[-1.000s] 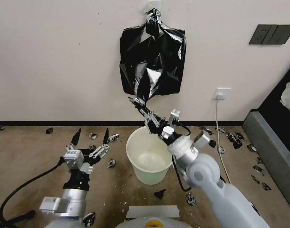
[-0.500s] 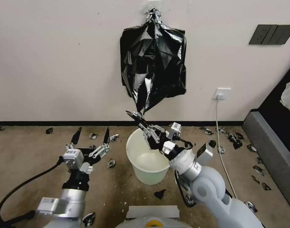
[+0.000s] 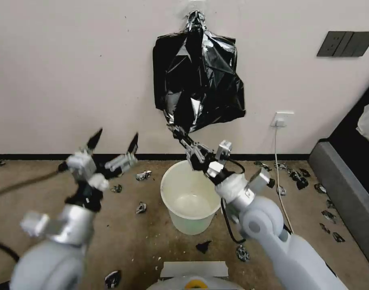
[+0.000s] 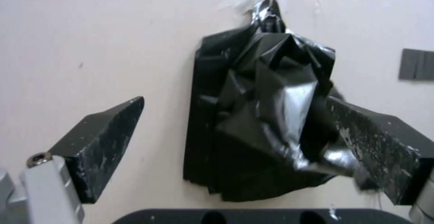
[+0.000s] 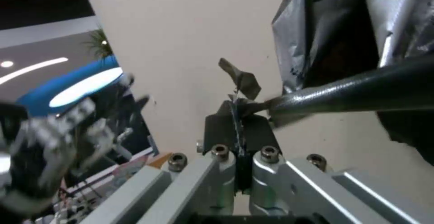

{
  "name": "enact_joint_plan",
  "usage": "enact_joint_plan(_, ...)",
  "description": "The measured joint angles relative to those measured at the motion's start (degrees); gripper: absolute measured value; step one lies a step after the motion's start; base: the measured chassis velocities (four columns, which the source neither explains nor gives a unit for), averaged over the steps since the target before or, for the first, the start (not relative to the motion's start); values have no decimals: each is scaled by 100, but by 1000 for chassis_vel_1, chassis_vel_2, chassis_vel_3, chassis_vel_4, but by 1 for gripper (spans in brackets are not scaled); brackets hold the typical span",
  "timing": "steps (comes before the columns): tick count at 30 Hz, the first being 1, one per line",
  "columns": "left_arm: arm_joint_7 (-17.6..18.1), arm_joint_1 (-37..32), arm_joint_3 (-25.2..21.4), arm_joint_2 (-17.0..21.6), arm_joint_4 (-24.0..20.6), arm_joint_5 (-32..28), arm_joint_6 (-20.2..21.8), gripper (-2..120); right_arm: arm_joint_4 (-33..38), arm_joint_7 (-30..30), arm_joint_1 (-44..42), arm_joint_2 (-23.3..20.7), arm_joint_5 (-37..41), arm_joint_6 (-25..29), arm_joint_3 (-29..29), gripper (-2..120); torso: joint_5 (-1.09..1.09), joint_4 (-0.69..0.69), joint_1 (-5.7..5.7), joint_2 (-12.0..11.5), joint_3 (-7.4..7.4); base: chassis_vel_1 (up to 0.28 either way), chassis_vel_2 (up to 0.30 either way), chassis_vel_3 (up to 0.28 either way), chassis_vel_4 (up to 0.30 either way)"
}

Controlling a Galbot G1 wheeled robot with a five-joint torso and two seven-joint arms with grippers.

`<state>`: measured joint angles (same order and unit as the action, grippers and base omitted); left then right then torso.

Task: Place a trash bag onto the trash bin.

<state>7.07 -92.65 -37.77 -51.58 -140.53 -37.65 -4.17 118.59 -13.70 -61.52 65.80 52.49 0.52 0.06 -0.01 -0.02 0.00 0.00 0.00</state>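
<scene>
Head view: right gripper (image 3: 177, 131) pinches the glossy, crinkled black bag (image 3: 198, 76) at its six-o'clock corner; left gripper (image 3: 114, 143) gapes wide.

L pincer (image 4: 235, 129) spread wide, facing black bag bundle (image 4: 257, 115) hung on wall (image 4: 90, 30).

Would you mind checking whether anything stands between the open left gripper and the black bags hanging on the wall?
Nothing visible does. The left gripper is raised, open, facing the hanging black bags across open air. The right gripper is shut at their lower corner, above the trash bin.
</scene>
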Motion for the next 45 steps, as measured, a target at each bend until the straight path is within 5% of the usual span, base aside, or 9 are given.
enact_joint_plan(7,208,1031,27,1687,233,-760,312,100,-327,54,470,93,1,-7,-454,0,0,2,0,0,1,0,0,0,0)
enact_joint_plan(8,208,1031,27,1687,233,-760,312,100,-327,54,470,93,1,-7,-454,0,0,2,0,0,1,0,0,0,0)
enact_joint_plan(12,214,1870,456,2314,488,-1052,340,100,-366,53,470,104,-9,-6,-448,0,1,3,0,0,1,0,0,0,0)
enact_joint_plan(14,222,2712,1094,2548,768,-1099,308,100,-367,50,471,80,-9,-6,-417,0,3,2,0,0,0,0,0,0,0)
enact_joint_plan(26,43,6679,4942,2813,1789,-444,674,100,-383,61,441,66,11,-5,-262,0,1,0,1,0,0,0,0,0,0)
enact_joint_plan(35,-512,8216,6233,3121,1877,-189,1344,100,-385,63,436,85,10,-2,-223,0,1,2,0,0,0,0,0,0,0)
enact_joint_plan(45,-671,10097,7817,2860,2120,-118,1714,100,-309,64,374,75,19,3,-122,0,2,1,0,0,0,0,0,0,0)
